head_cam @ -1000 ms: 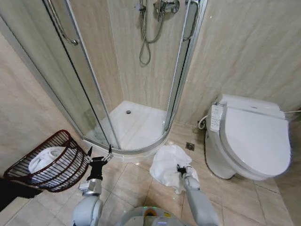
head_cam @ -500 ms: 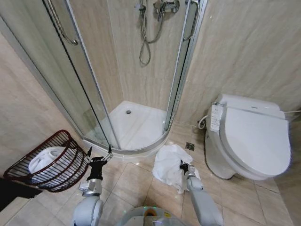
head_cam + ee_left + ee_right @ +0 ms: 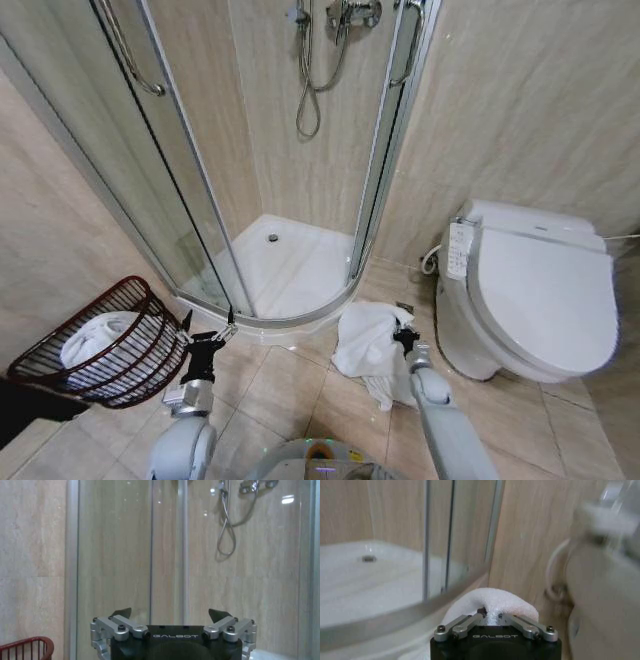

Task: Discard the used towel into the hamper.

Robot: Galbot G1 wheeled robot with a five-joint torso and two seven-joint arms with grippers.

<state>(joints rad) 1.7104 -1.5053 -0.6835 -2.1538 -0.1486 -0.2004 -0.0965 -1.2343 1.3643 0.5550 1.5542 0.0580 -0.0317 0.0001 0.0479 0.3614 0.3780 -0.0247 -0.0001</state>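
Note:
A white used towel [image 3: 368,342] hangs in a bunch off the tiled floor, between the shower tray and the toilet. My right gripper [image 3: 404,336] is shut on the towel's top fold [image 3: 492,599], and the cloth drapes down below it. The hamper [image 3: 110,345], a dark reddish-brown wire basket, stands tilted at the left with white cloth [image 3: 92,340] inside. Beside the hamper's right rim [image 3: 30,645] my left gripper [image 3: 208,330] is held open, nothing between its fingers [image 3: 121,613].
A curved glass shower enclosure [image 3: 290,200] with a white tray [image 3: 295,265] stands straight ahead. A white toilet [image 3: 535,295] fills the right side. A floor drain [image 3: 404,308] lies near the towel. Bare tiles lie between the two arms.
My right gripper has lifted the towel and carried it up and a little right; the cloth now hangs instead of lying spread on the floor. The left arm has barely moved.

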